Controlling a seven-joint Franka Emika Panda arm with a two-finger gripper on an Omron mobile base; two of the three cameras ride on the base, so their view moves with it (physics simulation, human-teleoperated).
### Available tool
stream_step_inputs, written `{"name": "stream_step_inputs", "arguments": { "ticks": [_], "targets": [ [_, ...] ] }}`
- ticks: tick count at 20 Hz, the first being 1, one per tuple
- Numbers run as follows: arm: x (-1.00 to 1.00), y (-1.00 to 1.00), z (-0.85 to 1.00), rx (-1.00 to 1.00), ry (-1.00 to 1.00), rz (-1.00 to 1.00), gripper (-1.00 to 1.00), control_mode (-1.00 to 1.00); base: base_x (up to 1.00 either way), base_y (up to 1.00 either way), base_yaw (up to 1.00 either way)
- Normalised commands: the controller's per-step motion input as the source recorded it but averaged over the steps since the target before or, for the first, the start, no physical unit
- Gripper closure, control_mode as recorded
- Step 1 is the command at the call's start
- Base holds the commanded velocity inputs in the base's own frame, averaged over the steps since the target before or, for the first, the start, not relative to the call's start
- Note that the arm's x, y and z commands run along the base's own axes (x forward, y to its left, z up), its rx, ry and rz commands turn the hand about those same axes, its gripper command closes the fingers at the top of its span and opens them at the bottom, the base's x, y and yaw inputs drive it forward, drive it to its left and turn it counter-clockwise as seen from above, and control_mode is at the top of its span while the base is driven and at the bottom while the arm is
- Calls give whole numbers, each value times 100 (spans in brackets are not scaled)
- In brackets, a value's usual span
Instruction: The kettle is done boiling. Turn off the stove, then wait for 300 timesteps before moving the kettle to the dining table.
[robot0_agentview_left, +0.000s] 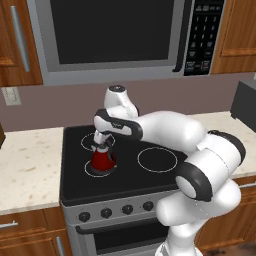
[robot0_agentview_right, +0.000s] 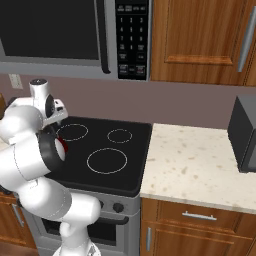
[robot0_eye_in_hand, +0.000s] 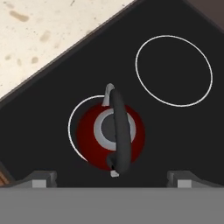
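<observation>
In the left base view, the kettle (robot0_agentview_left: 102, 160) is seen on the stove's (robot0_agentview_left: 125, 172) front-left ring, left of centre, with the gripper (robot0_agentview_left: 104, 145) spread wide just above it. In the hand view, the kettle's dark arched handle (robot0_eye_in_hand: 120, 131) is framed mid-picture, and that's probably where it gets grabbed, since the red body looks rigid, slick and light-ish.

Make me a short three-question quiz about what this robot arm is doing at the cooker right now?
1. True or false: the small red cone-shaped kettle stands on the black glass stove.
2. The two-finger gripper is: A) open above the kettle, B) shut on its dark arched handle, C) at a round stove knob.
3. Which burner ring holds the kettle, seen from the left base view?

Key: 1 true; 2 A; 3 the front left one.
</observation>
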Motion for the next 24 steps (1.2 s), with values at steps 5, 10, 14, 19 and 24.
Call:
{"name": "stream_step_inputs", "arguments": {
  "ticks": [5,10,14,19,24],
  "targets": [
    [0,0,-10,0,0,0,-100,-100,0,0,0],
    [3,0,-9,0,0,0,-100,-100,0,0,0],
    [8,4,-12,0,1,0,-100,-100,0,0,0],
    [9,6,-12,0,1,1,-100,-100,0,0,0],
    [8,9,-8,0,1,0,-100,-100,0,0,0]
  ]
}}
